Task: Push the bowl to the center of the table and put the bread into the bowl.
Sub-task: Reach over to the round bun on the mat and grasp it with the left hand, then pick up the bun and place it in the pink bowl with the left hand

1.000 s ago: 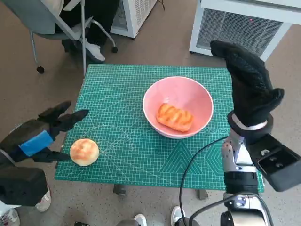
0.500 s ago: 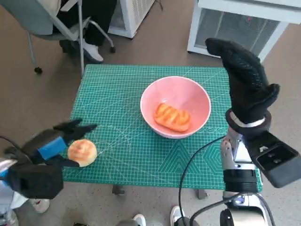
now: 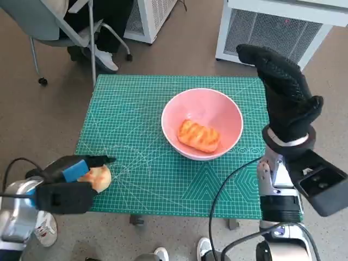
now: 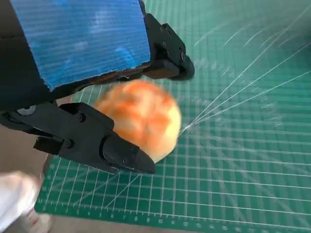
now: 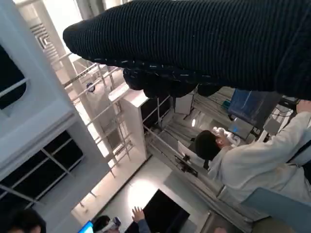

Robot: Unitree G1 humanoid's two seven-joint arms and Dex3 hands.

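Green cutting mat (image 3: 141, 179) covers the small table, with grey floor around it, a chair and a person's feet beyond the far corner and white cabinets at the back.

Down at the near corner the left hand (image 3: 70, 173) sits over a round bread roll (image 3: 99, 177). The left wrist view shows its black fingers (image 4: 104, 145) on either side of the bun, one close against its near flank and another past its far side. They look close to touching, but I cannot tell whether the roll is actually gripped or only bracketed.

The pink bowl (image 3: 220, 106) stands well away from that hand, toward the middle of the mat, and already holds a glazed, ridged pastry (image 3: 198, 135). So the bowl seems placed and one piece of bread is in.

The right hand (image 3: 285, 95) is raised upright just beyond the bowl's outer side, glove fingers extended together and holding nothing.

My worry is the roll's spot: it lies near the mat's edge, so a loose or lopsided squeeze could squirt it off onto the floor. Soft bread may also crush if pinched hard.

Between the roll and the bowl there is only bare mat, though the bowl's rim must be cleared and the pastry inside leaves less room. A black cable (image 3: 228, 179) loops near the right forearm, away from that path.
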